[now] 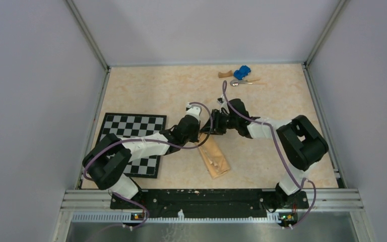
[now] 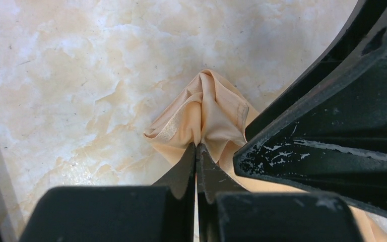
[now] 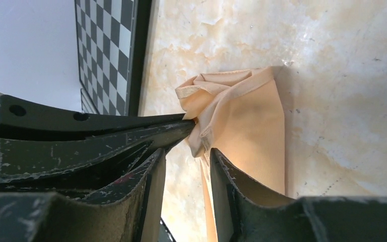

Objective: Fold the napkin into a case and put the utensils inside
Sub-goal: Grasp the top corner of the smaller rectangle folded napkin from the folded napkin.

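Top view: napkin (image 1: 214, 159) lies on the marbled tabletop (image 1: 171, 91) as a narrow folded strip. It sits a short way off the right side of the checkerboard mat (image 1: 131, 143), level with the mat's near half and not touching it. The strip runs at a slant, with its near end further from the mat than its far end. A faint pale line shows on the strip; cannot tell what it is.

Both arms meet over the strip's far end, just right of the mat's right edge.

Left gripper (image 2: 196, 147): jaws pressed together with no gap. They pinch a gathered fold at the end of the napkin. The cloth puckers into a peak just ahead of the tips and fans out to either side. The rest of the strip trails back under the fingers.

Right gripper (image 3: 187, 151): jaws stand apart with a clear gap. They have hold of nothing. A hanging edge of the peach cloth drops into the gap, close to one finger; cannot tell whether it touches. In the right wrist view the left gripper's tips come in from the mat side and nip the crumpled corner just above this gap. The two grippers are very close together.

Utensils (image 1: 243, 81): a small silver spoon shape, well apart from the mat, off to its right near the table's far edge. They lie just beside a blue toy car (image 1: 242, 72) and a brown wooden block (image 1: 225, 74). They are well clear of the napkin and not in the fold.
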Available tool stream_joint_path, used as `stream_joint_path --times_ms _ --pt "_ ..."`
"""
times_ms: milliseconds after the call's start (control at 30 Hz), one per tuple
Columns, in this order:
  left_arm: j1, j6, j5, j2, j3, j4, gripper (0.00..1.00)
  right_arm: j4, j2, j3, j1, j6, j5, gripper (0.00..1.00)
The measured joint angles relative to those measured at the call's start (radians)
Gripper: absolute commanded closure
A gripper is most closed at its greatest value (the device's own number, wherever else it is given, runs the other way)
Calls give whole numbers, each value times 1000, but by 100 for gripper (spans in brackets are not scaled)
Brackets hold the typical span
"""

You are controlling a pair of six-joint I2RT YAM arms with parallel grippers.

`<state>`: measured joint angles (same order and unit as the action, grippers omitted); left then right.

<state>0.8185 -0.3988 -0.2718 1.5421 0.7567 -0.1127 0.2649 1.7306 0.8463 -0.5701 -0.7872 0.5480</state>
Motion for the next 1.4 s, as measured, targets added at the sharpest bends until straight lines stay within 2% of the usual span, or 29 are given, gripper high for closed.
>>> stream_joint_path --times_ms 333,533,667,800,867,1067,1233,1400 --pt "0 0 13 0 0 0 100 -3 61 32 -15 17 3 100" --pt "-8 -1 5 4 0 7 100 40 171 69 -83 -23 -44 100" --pt "-9 -17 12 7 0 4 100 133 232 68 -92 -87 -28 73" --pt "-11 -23 5 -2 -1 -19 100 99 167 39 -63 -60 -56 63" --pt "-11 -24 11 -2 -5 -31 100 47 111 15 -40 -25 -49 61" --pt "-12 -28 26 -1 -27 -32 100 0 -39 -42 5 22 14 62" --pt "-12 -30 31 -1 -27 -33 100 -12 -43 -42 31 45 19 79" --pt "-12 -31 36 -1 -27 -33 100 6 23 -35 31 51 19 84"
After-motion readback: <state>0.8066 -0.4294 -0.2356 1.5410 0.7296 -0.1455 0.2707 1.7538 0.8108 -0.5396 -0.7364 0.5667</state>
